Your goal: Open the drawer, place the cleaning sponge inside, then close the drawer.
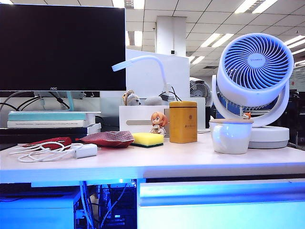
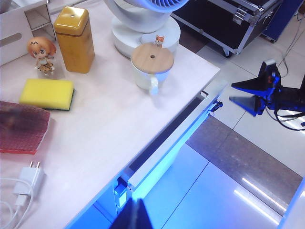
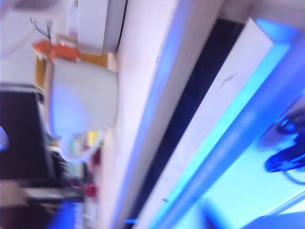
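Pale desk [image 1: 157,164] spans exterior frame under office ceiling lights; monitor [image 1: 62,45] upper left; charger [image 1: 86,150] and red pouch [image 1: 108,138] lower left; cleaning sponge [image 1: 147,139] centre, flat on desk beside pouch, figurine [image 1: 158,123] behind; yellow tin [image 1: 183,121], mug [image 1: 231,135], fan [image 1: 255,71] right; drawer [image 1: 221,202] lower right, slightly ajar; left gripper [image 2: 136,217] jaws together, bottom centre of its view, well apart from sponge; right gripper in blurred right wrist view, beside drawer front [image 3: 224,119], jaws partly open.

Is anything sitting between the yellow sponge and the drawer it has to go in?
Nothing visible does. The sponge lies on bare desk, and the desk between it and the front edge is free. The drawer below is only slightly open.
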`<action>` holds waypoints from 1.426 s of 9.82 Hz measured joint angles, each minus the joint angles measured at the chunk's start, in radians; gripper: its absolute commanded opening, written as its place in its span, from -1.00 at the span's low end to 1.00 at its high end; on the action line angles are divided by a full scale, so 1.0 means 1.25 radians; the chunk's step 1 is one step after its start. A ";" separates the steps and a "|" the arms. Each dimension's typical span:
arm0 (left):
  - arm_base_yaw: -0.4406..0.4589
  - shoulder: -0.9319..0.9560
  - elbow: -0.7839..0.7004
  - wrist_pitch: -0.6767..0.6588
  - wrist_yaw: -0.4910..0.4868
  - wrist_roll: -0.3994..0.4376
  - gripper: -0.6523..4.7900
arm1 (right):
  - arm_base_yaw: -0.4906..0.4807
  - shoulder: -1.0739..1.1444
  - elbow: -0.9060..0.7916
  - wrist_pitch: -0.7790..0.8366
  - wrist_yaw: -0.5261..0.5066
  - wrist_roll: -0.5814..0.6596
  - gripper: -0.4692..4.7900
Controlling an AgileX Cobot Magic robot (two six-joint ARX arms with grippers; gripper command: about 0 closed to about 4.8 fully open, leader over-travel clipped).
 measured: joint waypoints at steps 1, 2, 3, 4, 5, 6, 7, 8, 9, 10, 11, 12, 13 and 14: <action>0.000 0.000 0.000 0.000 0.000 0.000 -0.78 | 0.001 -0.005 0.007 0.000 -0.001 0.054 -0.84; 0.000 0.000 0.000 0.000 0.000 0.000 -0.78 | 0.002 -0.013 0.013 -0.001 -0.003 0.084 -0.84; 0.000 0.000 0.000 0.000 0.000 0.000 -0.78 | 0.015 -0.052 0.022 -0.001 -0.027 0.099 -0.84; 0.000 0.000 0.000 0.000 0.000 0.000 -0.78 | 0.025 -0.109 0.021 -0.002 -0.022 0.092 -0.84; 0.000 0.000 0.000 0.000 0.004 0.000 -0.78 | 0.040 -0.220 0.027 -0.004 0.029 0.083 -0.84; 0.000 -0.001 0.000 -0.001 0.022 0.000 -0.78 | 0.053 -0.289 0.043 -0.001 0.060 0.080 -0.84; 0.000 -0.001 0.000 -0.009 0.054 0.000 -0.78 | 0.080 -0.408 0.084 -0.067 0.092 0.070 -0.84; 0.000 -0.001 0.000 -0.021 0.058 0.000 -0.78 | 0.106 -0.502 0.143 -0.213 0.112 0.000 -0.84; 0.000 -0.001 0.000 -0.022 0.058 0.000 -0.78 | 0.157 -0.608 0.230 -0.544 0.165 -0.201 -0.84; 0.000 -0.001 0.000 -0.021 0.058 0.000 -0.78 | 0.209 -0.666 0.329 -0.854 0.253 -0.415 -0.84; 0.000 -0.001 0.000 -0.021 0.058 0.000 -0.78 | 0.273 -0.683 0.394 -1.101 0.357 -0.586 -0.84; 0.000 -0.001 0.000 -0.020 0.058 0.000 -0.78 | 0.419 -0.683 0.423 -1.248 0.478 -0.705 -0.84; 0.000 -0.001 0.000 -0.013 0.059 0.000 -0.78 | 0.571 -0.656 0.422 -1.320 0.631 -0.761 -0.84; 0.000 -0.001 0.000 -0.012 0.059 0.000 -0.78 | 0.595 -0.619 0.422 -1.319 0.649 -0.762 -0.84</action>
